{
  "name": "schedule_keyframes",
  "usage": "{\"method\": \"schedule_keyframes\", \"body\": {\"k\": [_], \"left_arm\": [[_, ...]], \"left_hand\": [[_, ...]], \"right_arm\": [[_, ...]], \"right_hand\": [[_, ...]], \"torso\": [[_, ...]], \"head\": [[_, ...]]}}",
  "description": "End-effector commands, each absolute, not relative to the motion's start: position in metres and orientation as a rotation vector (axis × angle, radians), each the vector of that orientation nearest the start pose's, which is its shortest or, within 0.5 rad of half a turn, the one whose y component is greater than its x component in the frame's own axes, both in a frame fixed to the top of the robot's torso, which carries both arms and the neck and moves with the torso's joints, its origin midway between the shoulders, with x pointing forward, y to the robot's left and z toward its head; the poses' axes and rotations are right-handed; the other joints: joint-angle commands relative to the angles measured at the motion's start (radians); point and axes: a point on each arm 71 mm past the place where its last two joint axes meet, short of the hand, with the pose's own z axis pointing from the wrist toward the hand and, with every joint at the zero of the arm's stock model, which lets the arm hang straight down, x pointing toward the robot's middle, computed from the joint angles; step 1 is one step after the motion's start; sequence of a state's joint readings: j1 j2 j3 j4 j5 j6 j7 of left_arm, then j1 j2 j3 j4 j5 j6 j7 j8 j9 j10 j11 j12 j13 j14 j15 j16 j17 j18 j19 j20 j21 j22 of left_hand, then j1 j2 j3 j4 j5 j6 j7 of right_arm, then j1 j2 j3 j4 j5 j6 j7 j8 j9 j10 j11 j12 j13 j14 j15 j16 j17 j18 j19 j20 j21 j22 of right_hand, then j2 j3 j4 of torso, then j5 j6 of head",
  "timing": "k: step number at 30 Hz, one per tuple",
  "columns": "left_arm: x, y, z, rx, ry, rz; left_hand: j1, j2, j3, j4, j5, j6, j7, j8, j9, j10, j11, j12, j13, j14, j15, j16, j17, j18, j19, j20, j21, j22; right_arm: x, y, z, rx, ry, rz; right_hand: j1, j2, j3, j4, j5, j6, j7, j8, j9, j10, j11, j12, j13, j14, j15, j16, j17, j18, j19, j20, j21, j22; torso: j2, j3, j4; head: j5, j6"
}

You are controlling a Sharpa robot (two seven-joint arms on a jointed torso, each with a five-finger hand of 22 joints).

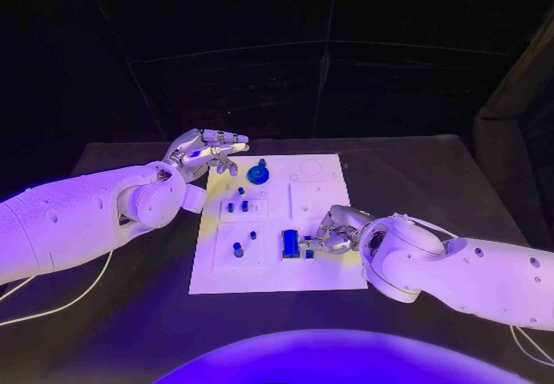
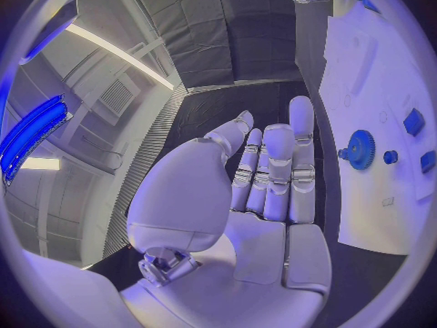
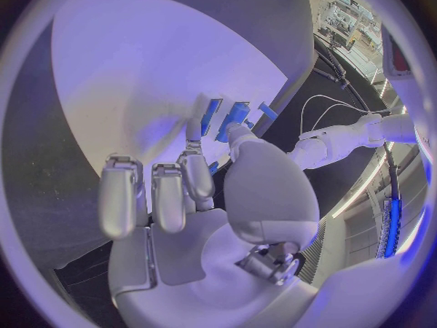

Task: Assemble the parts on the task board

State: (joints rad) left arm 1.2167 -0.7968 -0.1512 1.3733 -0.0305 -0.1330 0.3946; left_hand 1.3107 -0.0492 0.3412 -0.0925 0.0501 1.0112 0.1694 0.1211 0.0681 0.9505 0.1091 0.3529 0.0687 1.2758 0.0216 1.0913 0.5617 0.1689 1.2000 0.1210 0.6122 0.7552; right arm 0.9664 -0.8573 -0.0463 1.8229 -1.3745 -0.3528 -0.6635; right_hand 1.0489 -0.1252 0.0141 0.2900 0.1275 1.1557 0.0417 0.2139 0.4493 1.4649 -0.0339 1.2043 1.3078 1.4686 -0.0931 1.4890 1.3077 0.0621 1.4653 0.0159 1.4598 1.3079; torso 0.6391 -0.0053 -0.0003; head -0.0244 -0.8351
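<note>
The white task board (image 1: pixel 326 192) lies mid-table. A blue gear (image 1: pixel 258 174) stands near its far edge. Small blue pegs (image 1: pixel 237 207) sit in its left half, and a tall blue block (image 1: pixel 290 243) stands near the front. My left hand (image 1: pixel 208 152) hovers off the board's far left corner, fingers straight and empty (image 2: pixel 273 175), with the gear (image 2: pixel 361 149) beside it. My right hand (image 1: pixel 335 234) hovers above the board just right of the blue block. Its forefinger and thumb (image 3: pixel 239 135) reach toward the blue parts (image 3: pixel 235 116). A pinch on a part cannot be made out.
Bare black table (image 1: pixel 138 320) surrounds the board. A thin white cable (image 1: pixel 72 294) trails on the table by my left arm. Another cable (image 1: pixel 525 346) lies at the right front. Dark curtains close off the back.
</note>
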Motion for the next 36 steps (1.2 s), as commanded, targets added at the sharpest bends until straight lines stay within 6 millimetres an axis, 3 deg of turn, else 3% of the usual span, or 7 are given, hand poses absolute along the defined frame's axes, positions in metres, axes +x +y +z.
{"method": "schedule_keyframes", "body": {"k": [1, 17, 22, 27, 30, 33, 36], "left_arm": [[0.500, 0.221, -0.217, -1.062, 1.576, -1.565], [0.500, 0.221, -0.217, -1.062, 1.576, -1.565], [0.501, 0.223, -0.216, -1.059, 1.559, -1.561], [0.503, 0.226, -0.215, -1.061, 1.528, -1.557], [0.506, 0.230, -0.215, -1.078, 1.497, -1.556], [0.510, 0.234, -0.215, -1.098, 1.466, -1.555], [0.517, 0.238, -0.216, -1.129, 1.431, -1.552]], "left_hand": [[-0.002, 0.004, -0.002, -0.007, 0.003, -0.011, 0.002, 0.004, -0.001, -0.008, 0.002, 0.004, -0.001, -0.009, 0.001, 0.002, -0.002, 0.013, 0.003, 0.001, -0.005, -0.001], [-0.002, 0.004, -0.002, -0.007, 0.003, -0.012, 0.002, 0.004, -0.001, -0.009, 0.003, 0.004, -0.002, -0.009, 0.001, 0.002, -0.002, 0.013, 0.003, 0.001, -0.005, -0.001], [-0.002, 0.006, -0.002, -0.007, 0.003, -0.011, 0.002, 0.005, -0.001, -0.009, 0.003, 0.005, -0.001, -0.010, 0.002, 0.001, -0.005, 0.013, 0.003, 0.001, -0.005, -0.001], [-0.019, 0.004, -0.015, 0.001, 0.002, -0.001, -0.004, 0.013, 0.001, 0.007, -0.002, 0.022, 0.002, -0.039, 0.001, -0.026, -0.056, 0.014, -0.007, 0.002, -0.015, -0.006], [-0.027, 0.002, -0.032, 0.004, 0.001, 0.006, -0.007, 0.019, 0.001, 0.030, -0.007, 0.035, 0.001, -0.108, -0.001, -0.092, -0.116, 0.012, -0.050, 0.004, -0.053, -0.026], [-0.032, 0.004, -0.045, 0.010, 0.004, 0.015, -0.004, 0.024, 0.000, 0.069, -0.004, 0.024, -0.005, -0.220, 0.015, -0.244, -0.187, 0.009, -0.153, 0.016, -0.150, -0.083], [-0.040, 0.007, -0.047, 0.021, 0.006, 0.014, 0.003, 0.018, -0.002, 0.089, 0.010, -0.019, -0.008, -0.303, 0.045, -0.420, -0.265, -0.001, -0.259, 0.040, -0.259, -0.153]], "right_arm": [[0.378, -0.154, -0.267, 0.248, 2.044, 0.491], [0.376, -0.163, -0.261, 0.246, 1.988, 0.528], [0.379, -0.178, -0.257, 0.346, 1.928, 0.694], [0.401, -0.200, -0.249, 0.568, 1.841, 0.946], [0.423, -0.216, -0.244, 0.715, 1.758, 1.078], [0.447, -0.233, -0.240, 0.842, 1.659, 1.178], [0.467, -0.244, -0.240, 0.927, 1.578, 1.232]], "right_hand": [[-0.019, 0.004, -0.062, 0.003, -0.044, -0.002, 0.003, -0.006, 0.004, -0.005, 0.004, -0.008, 0.014, 0.072, 0.001, -0.008, 0.114, -0.017, 0.025, 0.002, -0.004, 0.056], [0.108, 0.073, -0.105, -0.031, 0.042, -0.002, 0.003, -0.015, 0.014, -0.005, 0.005, -0.013, 0.017, 0.072, 0.001, -0.010, 0.113, -0.017, 0.024, 0.002, -0.006, 0.056], [0.188, 0.078, -0.106, -0.062, 0.140, -0.067, 0.029, -0.057, -0.002, -0.036, 0.024, -0.087, -0.027, 0.061, 0.015, -0.042, 0.066, -0.008, 0.004, 0.011, -0.034, 0.010], [0.304, 0.105, -0.093, -0.110, 0.168, -0.126, 0.059, -0.106, -0.041, -0.196, 0.049, -0.476, -0.281, -0.006, 0.035, -0.229, -0.176, 0.048, -0.120, 0.033, -0.222, -0.268], [0.382, 0.130, -0.059, -0.131, 0.130, -0.153, 0.085, -0.135, -0.072, -0.326, 0.077, -0.767, -0.499, -0.181, 0.064, -0.661, -0.613, 0.123, -0.341, 0.050, -0.586, -0.697], [0.442, 0.134, -0.015, -0.128, 0.094, -0.163, 0.120, -0.152, -0.115, -0.368, 0.136, -1.001, -0.752, -0.283, 0.098, -0.950, -0.782, 0.114, -0.428, 0.101, -0.817, -0.850], [0.463, 0.118, 0.007, -0.125, 0.084, -0.174, 0.137, -0.151, -0.152, -0.370, 0.142, -1.088, -0.886, -0.369, 0.155, -1.130, -0.893, 0.119, -0.491, 0.133, -0.975, -0.954]], "torso": [[0.000, 0.0005, -0.0003], [-0.002, 0.0009, -0.0006], [-0.006, 0.0017, -0.0018], [-0.013, -0.0024, 0.0003], [-0.023, -0.0033, 0.0002], [-0.034, -0.0062, -0.0011], [-0.049, -0.0100, -0.0027]], "head": [[-0.002, 0.001], [-0.006, 0.003], [-0.010, 0.013], [-0.019, 0.023], [-0.023, 0.033], [-0.029, 0.045], [-0.030, 0.056]]}}
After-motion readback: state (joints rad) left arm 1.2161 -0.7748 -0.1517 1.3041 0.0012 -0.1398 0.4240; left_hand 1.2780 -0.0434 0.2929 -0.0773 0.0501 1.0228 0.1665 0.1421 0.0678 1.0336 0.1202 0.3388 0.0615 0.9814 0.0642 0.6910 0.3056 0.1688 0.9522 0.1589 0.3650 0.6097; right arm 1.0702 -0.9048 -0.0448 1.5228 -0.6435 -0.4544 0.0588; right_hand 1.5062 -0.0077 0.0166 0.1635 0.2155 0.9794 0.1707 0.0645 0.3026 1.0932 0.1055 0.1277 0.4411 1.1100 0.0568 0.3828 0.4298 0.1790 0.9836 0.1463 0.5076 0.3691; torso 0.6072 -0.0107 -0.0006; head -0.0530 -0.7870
